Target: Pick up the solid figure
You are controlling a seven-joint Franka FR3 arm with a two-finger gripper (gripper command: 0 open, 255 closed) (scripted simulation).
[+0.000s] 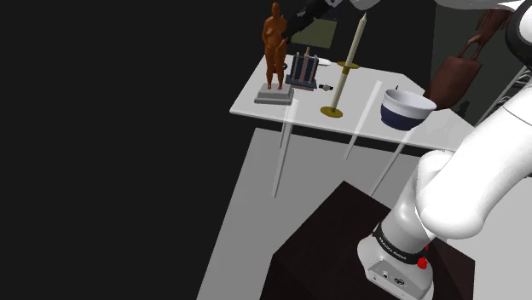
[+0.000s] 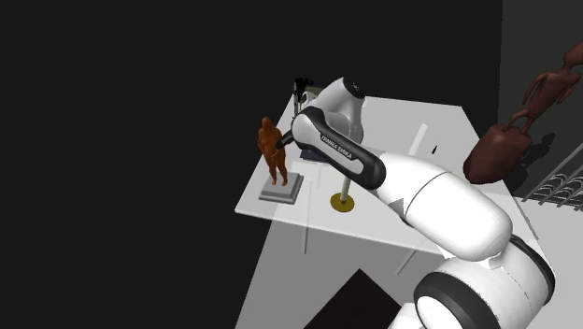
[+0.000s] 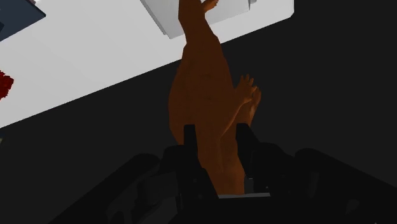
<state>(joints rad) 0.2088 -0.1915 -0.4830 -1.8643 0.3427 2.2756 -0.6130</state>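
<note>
Gripper (image 3: pixel 216 143) | black fingers clasp both flanks of brown figure (image 3: pixel 203 83) | brown figure upright on grey base (image 1: pixel 273 98), at white table's (image 1: pixel 358 128) 9 o'clock corner in shoulder view | candlestick (image 1: pixel 341 81) at its 3 o'clock, bowl (image 1: pixel 407 109) farther that way

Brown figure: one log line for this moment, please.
object: brown figure | jaws: shut on its torso | grey base: resting on white table | lift: not yet begun
</note>
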